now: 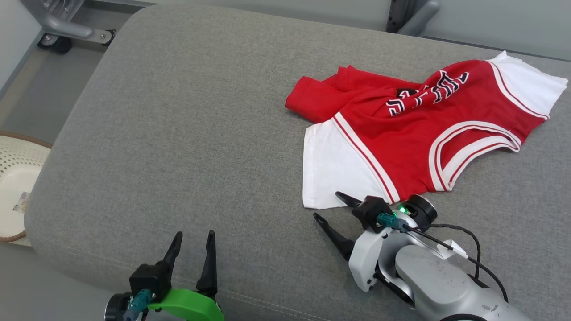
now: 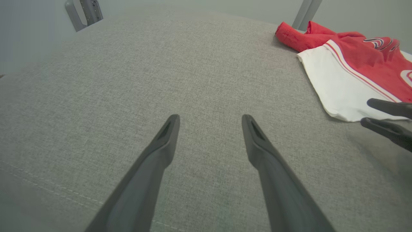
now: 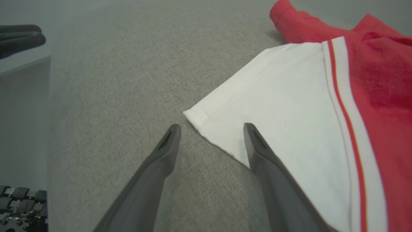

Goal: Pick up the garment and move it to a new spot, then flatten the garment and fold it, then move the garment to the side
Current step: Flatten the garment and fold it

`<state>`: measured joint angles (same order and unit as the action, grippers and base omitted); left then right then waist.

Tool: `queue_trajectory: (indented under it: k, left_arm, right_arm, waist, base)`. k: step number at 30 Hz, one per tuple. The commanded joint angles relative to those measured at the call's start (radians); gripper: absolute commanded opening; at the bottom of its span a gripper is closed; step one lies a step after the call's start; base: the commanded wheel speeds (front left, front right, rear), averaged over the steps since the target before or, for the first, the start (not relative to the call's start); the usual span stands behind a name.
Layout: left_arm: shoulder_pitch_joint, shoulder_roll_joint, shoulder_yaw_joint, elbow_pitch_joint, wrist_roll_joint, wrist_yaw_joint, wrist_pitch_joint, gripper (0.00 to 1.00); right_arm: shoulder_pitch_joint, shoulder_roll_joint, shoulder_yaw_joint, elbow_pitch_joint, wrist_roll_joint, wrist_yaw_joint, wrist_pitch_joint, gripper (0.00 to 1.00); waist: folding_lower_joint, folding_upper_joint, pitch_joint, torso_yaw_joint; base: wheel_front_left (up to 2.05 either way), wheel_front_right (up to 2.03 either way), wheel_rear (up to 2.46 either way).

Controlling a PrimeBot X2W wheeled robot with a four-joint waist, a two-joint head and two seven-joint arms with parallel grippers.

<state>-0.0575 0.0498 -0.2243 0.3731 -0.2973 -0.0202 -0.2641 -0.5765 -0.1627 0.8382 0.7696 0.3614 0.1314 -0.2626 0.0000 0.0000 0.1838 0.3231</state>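
Note:
The garment (image 1: 415, 129) is a red jersey with white sleeves and white trim, lying crumpled on the right half of the grey cushion (image 1: 187, 133). My right gripper (image 1: 328, 207) stands open at the near corner of its white sleeve (image 3: 276, 109), one finger over the sleeve's edge, the other over bare cushion. My left gripper (image 1: 195, 238) is open near the cushion's front edge, well left of the garment, with nothing between its fingers (image 2: 167, 138). The left wrist view has the garment (image 2: 351, 64) at the upper right, with the right gripper's fingertips (image 2: 386, 108) at its white corner.
A pale woven basket (image 1: 18, 178) stands on the floor left of the cushion. Grey metal frame legs with castors (image 1: 67, 26) stand behind the cushion's far left corner. Bare cushion spreads left of the garment.

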Motion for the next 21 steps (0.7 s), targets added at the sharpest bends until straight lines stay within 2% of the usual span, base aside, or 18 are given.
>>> queue_trajectory:
  k: [1,7,9,11,12,13,14,19,21]
  left_arm:
    - [0.001,0.002,-0.003,-0.001,-0.005,0.004,0.000,1.00]
    - [-0.016,0.002,-0.021,-0.006,-0.024,0.016,0.000,1.00]
    - [-0.018,0.002,-0.023,-0.006,-0.027,0.019,0.000,1.00]
    - [-0.021,0.002,-0.024,-0.009,-0.031,0.021,0.000,1.00]
    - [-0.021,0.002,-0.025,-0.009,-0.033,0.023,0.000,1.00]
    - [-0.022,0.002,-0.023,-0.008,-0.035,0.024,0.000,1.00]
    - [-0.022,0.002,-0.022,-0.007,-0.036,0.023,0.000,1.00]
    - [-0.012,0.002,-0.008,-0.002,-0.028,0.024,0.000,1.00]
    - [-0.003,0.002,0.002,0.000,-0.021,0.021,0.000,1.00]
  right_arm:
    - [-0.018,-0.003,0.006,0.026,-0.004,-0.002,-0.003,1.00]
    - [-0.059,0.016,0.028,0.119,-0.016,-0.002,-0.002,1.00]
    - [-0.064,0.017,0.031,0.132,-0.019,-0.002,-0.001,0.96]
    - [-0.072,0.023,0.034,0.164,-0.017,-0.002,0.000,0.48]
    - [-0.075,0.025,0.035,0.176,-0.018,-0.002,0.000,0.34]
    - [-0.076,0.026,0.035,0.186,-0.017,-0.002,0.001,0.04]
    - [-0.076,0.025,0.033,0.197,-0.014,-0.002,0.001,0.00]
    - [-0.060,0.002,-0.010,0.161,-0.007,-0.002,0.000,0.00]
    - [-0.040,-0.021,-0.064,0.125,-0.008,-0.002,0.000,0.00]
  waist:
    - [0.0000,0.0000,0.017,0.020]
    - [0.0000,0.0000,0.036,0.040]
    - [0.0000,0.0000,0.039,0.042]
    - [0.0000,0.0000,0.045,0.043]
    - [0.0000,0.0000,0.047,0.042]
    - [0.0000,0.0000,0.048,0.041]
    - [0.0000,0.0000,0.048,0.038]
    - [0.0000,0.0000,0.028,0.007]
    - [0.0000,0.0000,0.008,-0.016]
  base:
    - [0.00,0.00,0.00]
    - [0.00,0.00,0.00]
    - [0.00,0.00,0.00]
    - [0.00,0.00,0.00]
    - [0.00,0.00,0.00]
    - [0.00,0.00,0.00]
    - [0.00,0.00,0.00]
    - [0.00,0.00,0.00]
    - [0.00,0.00,0.00]
